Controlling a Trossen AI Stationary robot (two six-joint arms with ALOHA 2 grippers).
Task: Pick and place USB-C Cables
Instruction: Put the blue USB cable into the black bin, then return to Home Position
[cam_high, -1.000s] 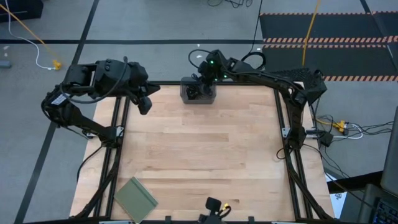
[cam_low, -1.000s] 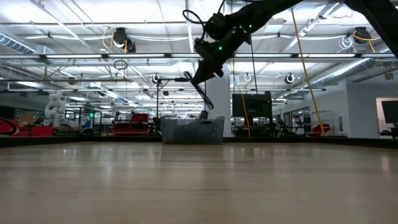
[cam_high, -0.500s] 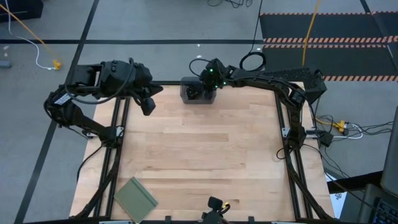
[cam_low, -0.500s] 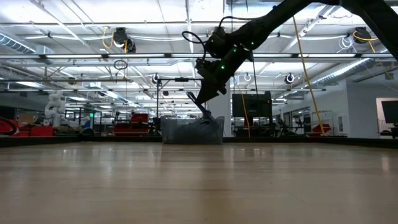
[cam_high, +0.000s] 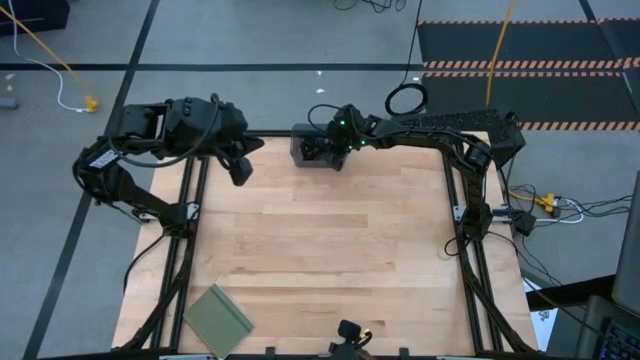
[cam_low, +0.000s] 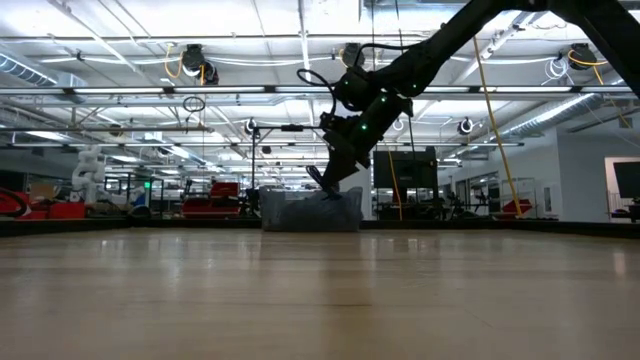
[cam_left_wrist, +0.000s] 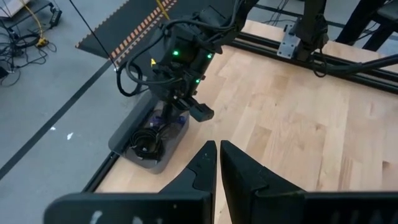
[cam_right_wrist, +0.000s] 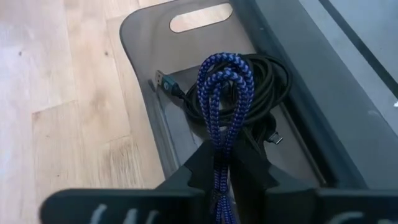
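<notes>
- Two dark fingers of the right gripper (cam_right_wrist: 222, 163) are pinched on a folded purple-blue braided cable (cam_right_wrist: 222, 93), whose loop sticks out forward past the tips along the fingers' own line.
- Straight ahead of that loop, and seemingly just under it, lies a coiled black cable (cam_right_wrist: 268, 84) in the dark grey rectangular plastic tray (cam_right_wrist: 143, 37); whether the purple-blue strand already touches the coil cannot be told.
- From above, the right gripper (cam_high: 325, 150) is over the tray (cam_high: 299, 152) at the far edge of the pale wooden table (cam_high: 330, 240), so the strand's drop point is directly below it. My judgement is that the coming move is a simple release, with the loop's long axis running roughly down the tray's length.
- At table height, the gripper (cam_low: 325, 185) dips to the tray's rim.
- Off to the side, the left gripper (cam_left_wrist: 218, 163) waits with its fingers pressed nearly together and holding nothing, near the table's far left corner; the right arm is plainly the nearer one.
- Farthest off, a flat green pad (cam_high: 218, 318) lies at the near edge.
</notes>
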